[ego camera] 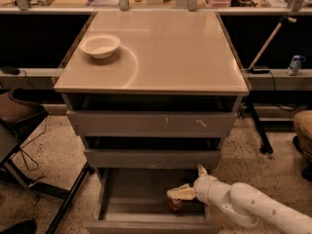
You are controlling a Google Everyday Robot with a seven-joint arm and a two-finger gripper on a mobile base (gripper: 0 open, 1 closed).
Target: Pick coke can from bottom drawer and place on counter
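Nearest, at the lower edge of the view, the bottom drawer [127, 204] stands pulled out from the grey cabinet. Its flat front is partly cut off by the frame. My white arm [246, 206] comes in from the lower right corner, where the frame cuts it off, and crosses the drawer's right wall. My gripper [178, 193], cream-coloured, points left inside the drawer, low over its right half.

The coke can [175, 206] sits on the drawer floor directly under the gripper tip. Only a small dark-red patch of it shows, because the gripper covers its top. The gripper is spread, but I cannot tell whether it is touching the can, and the can's lettering is too small and dim to read.

Above are the middle drawer [152, 158] and the top drawer [146, 123], both part-way out, with pale scuffs on the top one's front.

Higher up lies the counter [175, 52], glossy beige. A white bowl [100, 45] stands near the middle of its left edge, touching a faint curved ring mark [130, 72].

To the left, a dark chair [17, 112] is partly out of frame. To the right, a small blue-and-white object [295, 65] rests on a ledge — I cannot read its label.

Farthest back, the cluttered shelf [105, 1] is cut off by the top edge, and its items are hard to make out.
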